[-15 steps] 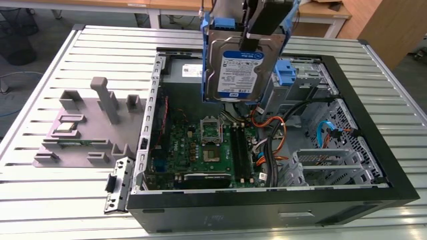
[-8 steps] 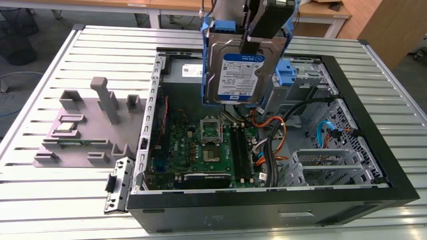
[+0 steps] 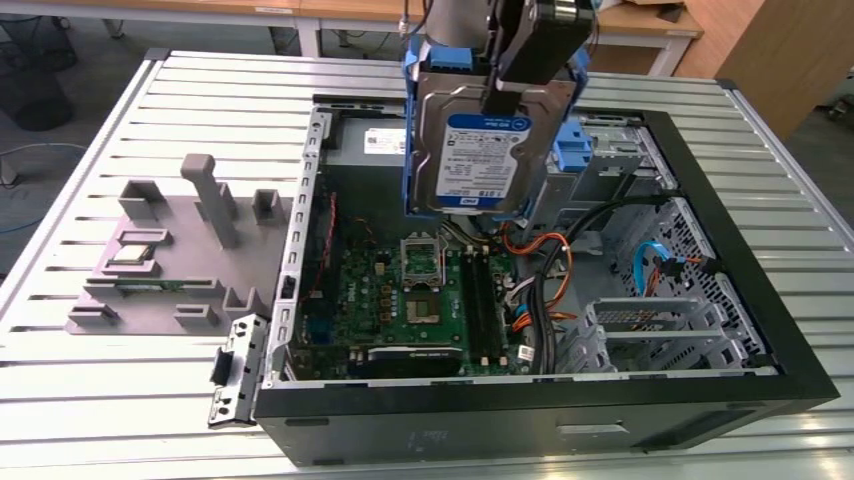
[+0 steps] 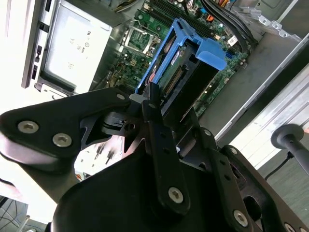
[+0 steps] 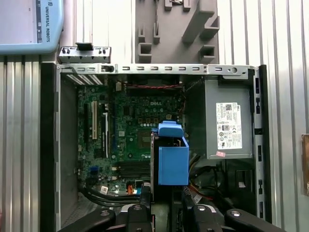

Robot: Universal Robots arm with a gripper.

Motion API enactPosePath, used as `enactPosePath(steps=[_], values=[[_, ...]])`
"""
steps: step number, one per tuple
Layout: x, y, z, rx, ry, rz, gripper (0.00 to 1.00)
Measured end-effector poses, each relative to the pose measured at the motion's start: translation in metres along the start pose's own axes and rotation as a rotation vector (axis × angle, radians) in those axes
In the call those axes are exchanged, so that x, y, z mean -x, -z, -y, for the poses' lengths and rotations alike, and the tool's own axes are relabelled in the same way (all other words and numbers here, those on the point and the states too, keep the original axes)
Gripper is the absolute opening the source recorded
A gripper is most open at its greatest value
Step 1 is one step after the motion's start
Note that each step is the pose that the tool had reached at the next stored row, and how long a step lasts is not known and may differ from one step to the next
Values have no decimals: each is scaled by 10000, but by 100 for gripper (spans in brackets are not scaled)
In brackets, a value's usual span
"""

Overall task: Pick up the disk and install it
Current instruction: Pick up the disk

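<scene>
black tool [image 3: 514,92] | clamped on disk [image 3: 478,165] | hangs abv open pc case [image 3: 534,405]

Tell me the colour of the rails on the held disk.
Blue. The rails flank the silver disk, clearest in the exterior view.

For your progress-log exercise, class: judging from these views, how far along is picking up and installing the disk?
Done: the pick-up. The disk is off the table, clamped in the gripper.
In hand: the disk hangs on end over the open computer case, above the motherboard.
Left: the install. The disk sits in no bay yet.
</scene>
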State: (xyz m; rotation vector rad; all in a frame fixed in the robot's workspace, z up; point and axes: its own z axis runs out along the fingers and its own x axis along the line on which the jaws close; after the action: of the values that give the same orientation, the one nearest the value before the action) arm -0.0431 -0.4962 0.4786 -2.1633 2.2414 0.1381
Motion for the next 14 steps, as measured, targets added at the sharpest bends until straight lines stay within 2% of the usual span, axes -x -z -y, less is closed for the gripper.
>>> enactPosePath(steps=[14], values=[[-163,3,6,0,0,0,35]])
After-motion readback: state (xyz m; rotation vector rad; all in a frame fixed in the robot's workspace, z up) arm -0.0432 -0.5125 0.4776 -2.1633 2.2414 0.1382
